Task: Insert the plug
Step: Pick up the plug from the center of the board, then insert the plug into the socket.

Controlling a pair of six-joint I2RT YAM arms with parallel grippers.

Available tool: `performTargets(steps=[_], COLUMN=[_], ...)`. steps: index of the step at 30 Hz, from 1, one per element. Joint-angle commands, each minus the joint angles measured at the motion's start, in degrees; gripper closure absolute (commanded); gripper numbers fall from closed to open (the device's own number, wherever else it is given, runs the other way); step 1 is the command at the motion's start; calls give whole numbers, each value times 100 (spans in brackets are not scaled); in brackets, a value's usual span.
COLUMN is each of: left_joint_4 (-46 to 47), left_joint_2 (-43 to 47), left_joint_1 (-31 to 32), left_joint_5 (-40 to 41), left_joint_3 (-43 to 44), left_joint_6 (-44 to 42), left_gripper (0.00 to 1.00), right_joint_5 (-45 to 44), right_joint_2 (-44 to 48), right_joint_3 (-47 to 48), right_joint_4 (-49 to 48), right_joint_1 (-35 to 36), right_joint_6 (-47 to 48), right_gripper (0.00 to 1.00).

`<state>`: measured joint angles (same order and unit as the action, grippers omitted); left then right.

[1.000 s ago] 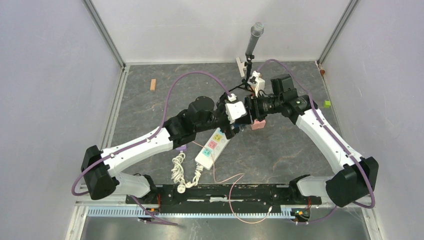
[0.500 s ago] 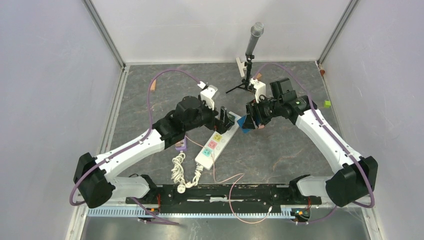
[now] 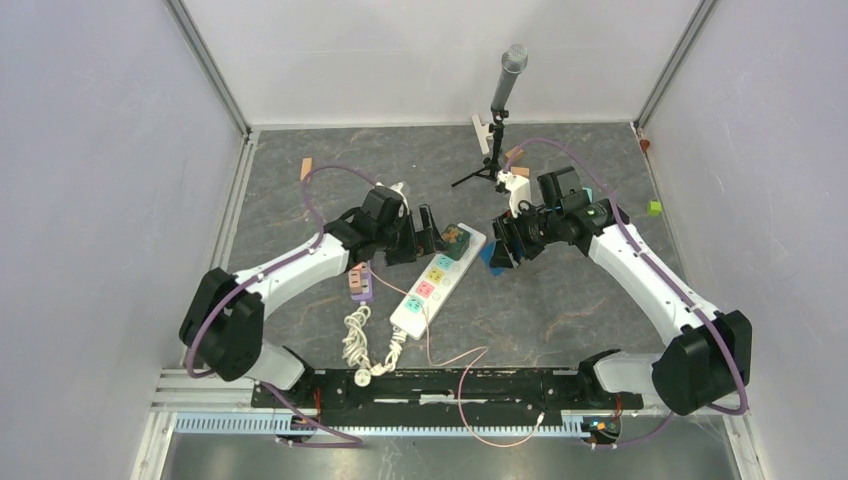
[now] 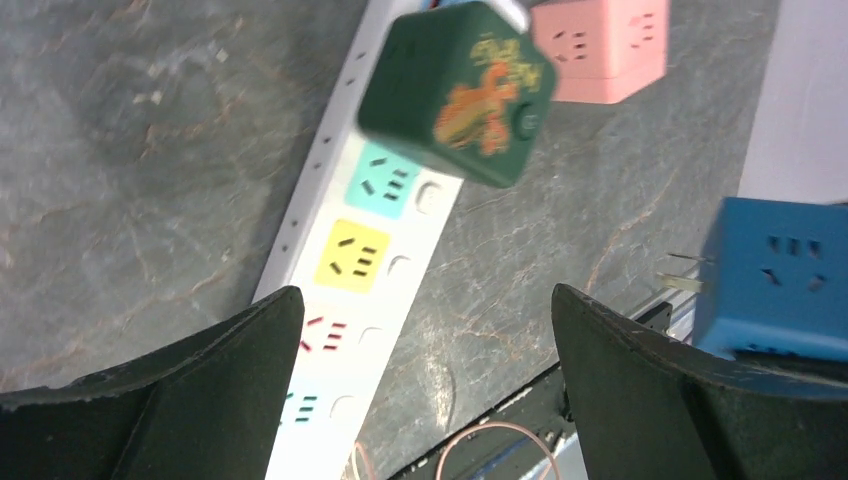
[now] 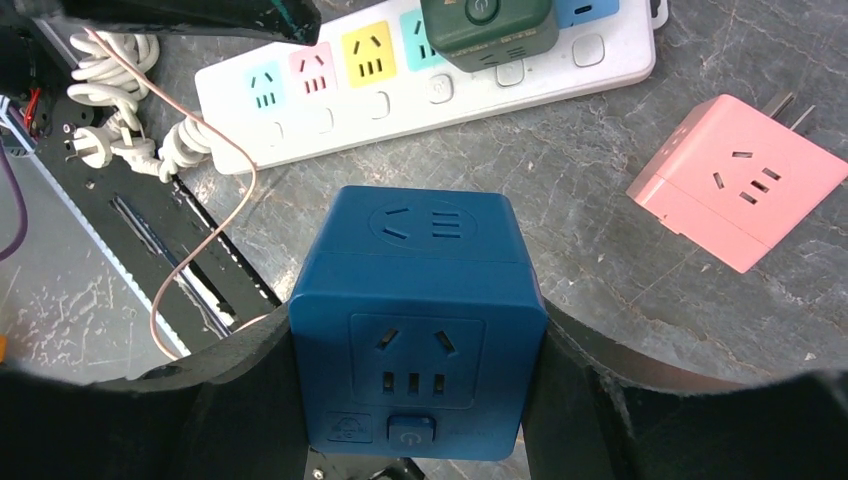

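The blue cube plug (image 5: pixel 418 320) is being grasped by the right tool (image 3: pixel 505 245) above the bench (image 3: pixel 580 300), just beside the power strip (image 3: pixel 430 285). The left tool (image 4: pixel 425 300) is hanging released and empty near the green cube plug (image 4: pixel 455 90), which appears to be sitting in the socket next to the strip's blue end socket. Insertion of the blue one is being judged as not yet done.

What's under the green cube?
The green cube sits on the white power strip, next to its turquoise socket. The socket beneath is covered, and so are the cube's pins.
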<state>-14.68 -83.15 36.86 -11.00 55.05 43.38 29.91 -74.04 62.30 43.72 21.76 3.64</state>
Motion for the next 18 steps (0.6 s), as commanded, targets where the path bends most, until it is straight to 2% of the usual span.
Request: performTargets(steps=[1,12,18], left_joint_4=[-557,-1928,-2528], left_joint_2=[-136,25,313], left_joint_1=[-133,-179,-263], left_joint_5=[-387,157,722], left_joint_3=[-1,-78,-240], left_joint_6=[640,322,133], left_gripper=[0,0,0], right_joint_5=[33,-516,-682], right_joint_2=[48,-1076,-1589], right_joint_3=[99,975,1342], right_joint_4=[-523,-816,-959], right_joint_1=[77,1217,1670], right_joint_6=[104,113,67], right_gripper=[100,100,100])
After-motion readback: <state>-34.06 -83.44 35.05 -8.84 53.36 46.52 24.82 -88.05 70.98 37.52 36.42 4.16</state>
